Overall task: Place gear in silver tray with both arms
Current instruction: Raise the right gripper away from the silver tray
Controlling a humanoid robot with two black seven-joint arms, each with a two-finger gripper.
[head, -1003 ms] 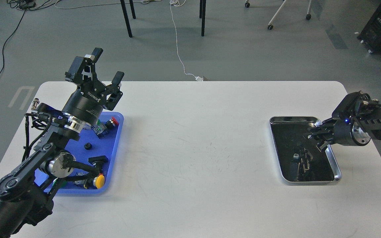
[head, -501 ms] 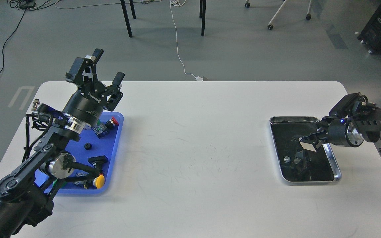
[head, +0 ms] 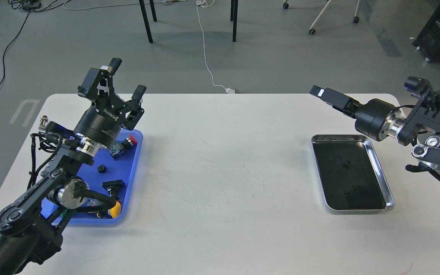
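Observation:
The silver tray point(head: 382, 179) lies on the right side of the white table. A small dark gear point(head: 346, 165) lies on its dark floor, near the middle. My right gripper point(head: 318, 91) is raised above the table's far edge, behind the tray and clear of it. It points left and is seen side-on, so its fingers cannot be told apart. My left gripper point(head: 127, 77) is open and empty, held high above the far end of the blue tray point(head: 88, 176). Another small black gear point(head: 100, 168) lies in the blue tray.
The blue tray also holds push buttons with red point(head: 130, 141) and yellow point(head: 115, 209) caps and other small parts, partly hidden by my left arm. Bare white table point(head: 224, 172) lies between the two trays. Chair legs and cables are on the floor behind.
My right gripper has lifted out of the silver tray and swung up and back to the far edge. The small gear now lies alone on the tray floor. My left arm barely moved.

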